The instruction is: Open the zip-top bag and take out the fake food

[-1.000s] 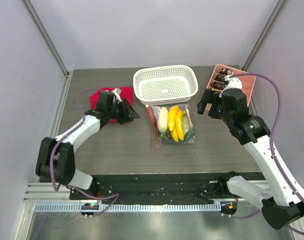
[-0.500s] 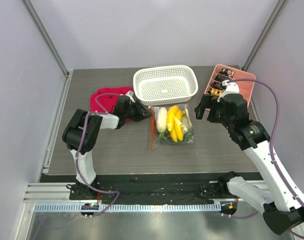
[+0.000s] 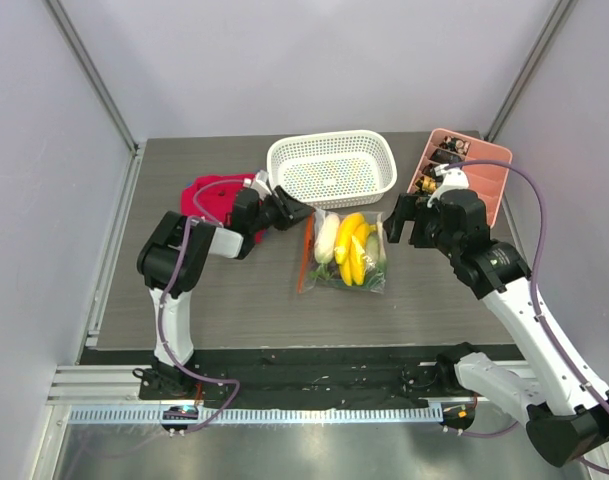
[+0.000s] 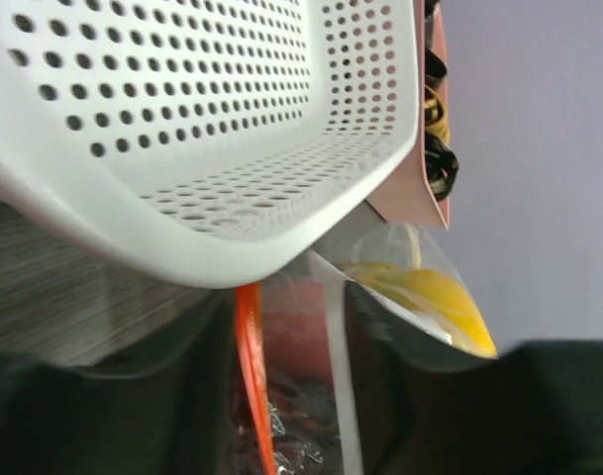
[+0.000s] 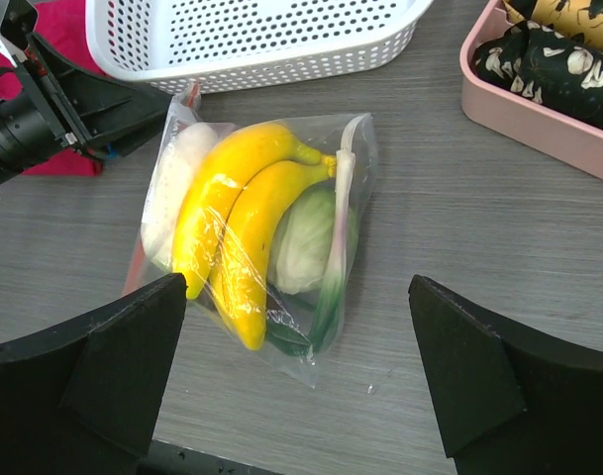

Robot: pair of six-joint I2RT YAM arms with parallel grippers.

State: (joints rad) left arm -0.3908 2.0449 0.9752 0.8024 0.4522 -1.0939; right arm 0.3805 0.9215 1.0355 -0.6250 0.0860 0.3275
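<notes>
The zip-top bag [image 3: 376, 262] of fake food [image 3: 350, 248] is lying just before the white basket [image 3: 331, 170]. The left gripper [image 3: 292, 211] is nosing at its orange zipper strip [image 3: 305, 255], jaws' state unclear. The right gripper [image 3: 408, 222] is hovering wide open beside it, probably to pinch the opposite lip.

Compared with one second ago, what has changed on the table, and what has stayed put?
The left gripper swung right, off the red cloth, to the zip-top bag at its zipper corner beside the white basket; whether it grips is unclear. The bag has turned slightly, its zipper edge tilting the other way. The right gripper, open, edged left toward the bag. Basket, cloth and pink tray stayed put.
</notes>
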